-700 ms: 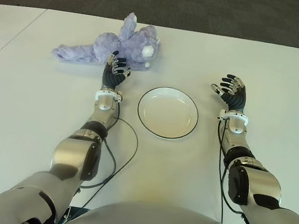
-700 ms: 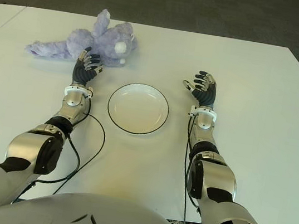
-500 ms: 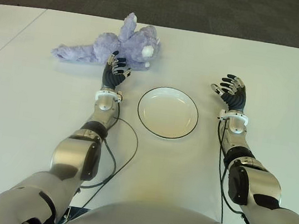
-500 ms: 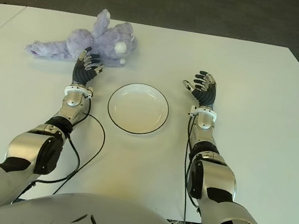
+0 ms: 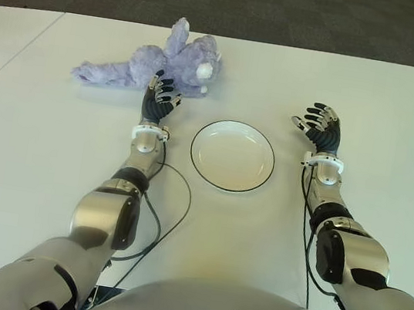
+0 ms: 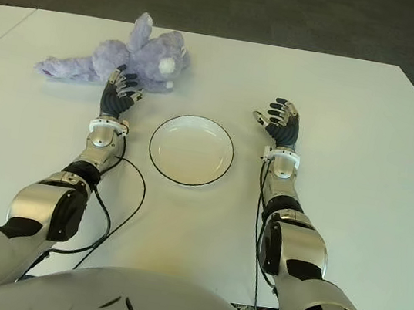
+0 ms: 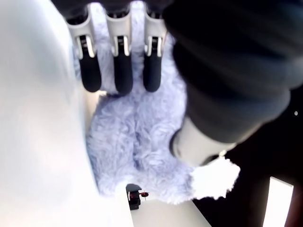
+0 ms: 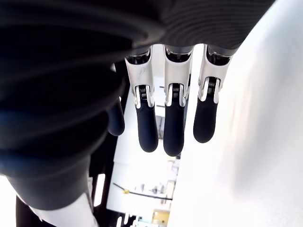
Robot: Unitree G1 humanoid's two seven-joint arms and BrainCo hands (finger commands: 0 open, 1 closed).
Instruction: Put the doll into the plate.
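Note:
A lavender plush doll (image 5: pixel 162 62) lies on its side at the back left of the white table (image 5: pixel 29 144). In the table's middle sits a round white plate (image 5: pixel 233 155) with a dark rim, nothing in it. My left hand (image 5: pixel 160 95) is just in front of the doll, fingers spread and pointing at it; its wrist view shows the fingertips (image 7: pixel 121 71) close over the doll's fur (image 7: pixel 137 151), holding nothing. To the right of the plate, my right hand (image 5: pixel 320 127) is open with spread fingers (image 8: pixel 173 123) and holds nothing.
A black cable (image 5: pixel 171 212) runs along the table beside my left forearm. Dark carpet (image 5: pixel 291 12) lies beyond the table's far edge. A seam (image 5: pixel 20 49) divides this table from another at the far left.

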